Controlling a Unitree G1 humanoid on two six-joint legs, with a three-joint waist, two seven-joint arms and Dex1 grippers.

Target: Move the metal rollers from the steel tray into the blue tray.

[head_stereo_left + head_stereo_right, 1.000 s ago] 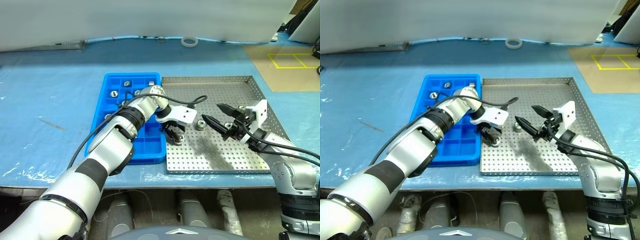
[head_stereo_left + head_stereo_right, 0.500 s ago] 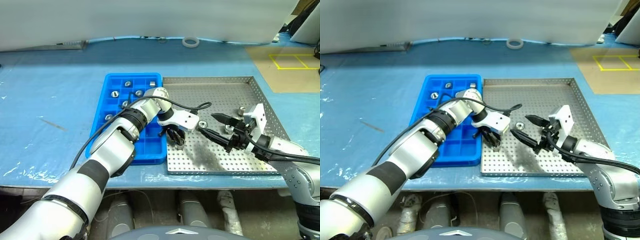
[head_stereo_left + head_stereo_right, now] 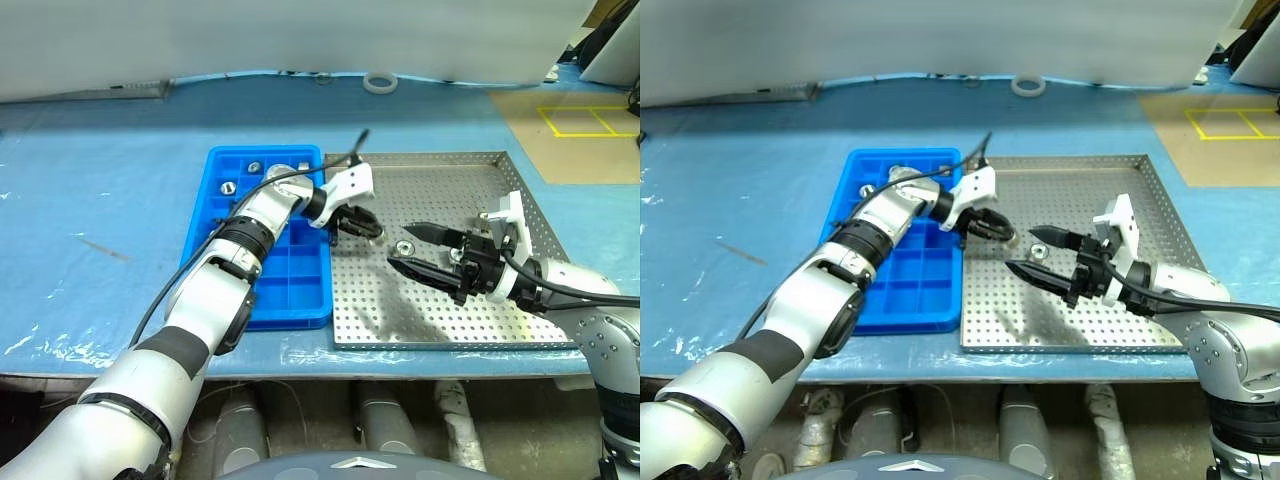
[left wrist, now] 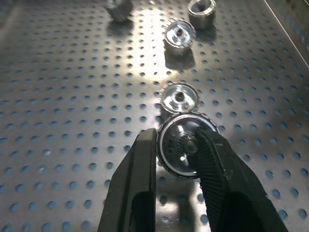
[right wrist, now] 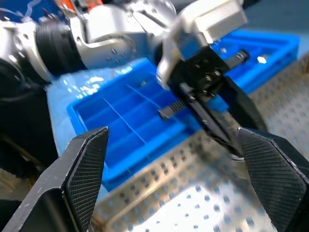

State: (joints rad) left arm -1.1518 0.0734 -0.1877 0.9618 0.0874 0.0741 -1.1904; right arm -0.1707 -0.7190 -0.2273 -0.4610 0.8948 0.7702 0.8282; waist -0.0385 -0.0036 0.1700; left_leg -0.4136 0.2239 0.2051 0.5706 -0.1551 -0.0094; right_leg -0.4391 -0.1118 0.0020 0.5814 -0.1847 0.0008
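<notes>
One roller point(image 4: 181, 145) clamped between left hand point(image 4: 177, 150) fingers.

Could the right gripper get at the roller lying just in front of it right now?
Probably yes. The right gripper is open and empty, well above the steel tray, with the loose roller lying on the tray below. The left gripper, shut on another roller, is close beside it, so little room is left.

The steel tray point(image 3: 440, 175) is dull grey perforated metal. The rollers point(image 4: 181, 144) are bright, glossy metal with toothed rims. The blue tray point(image 3: 232, 163) looks like smooth moulded plastic. The tabletop point(image 3: 110, 200) seems covered in wrinkled, shiny blue film.
</notes>
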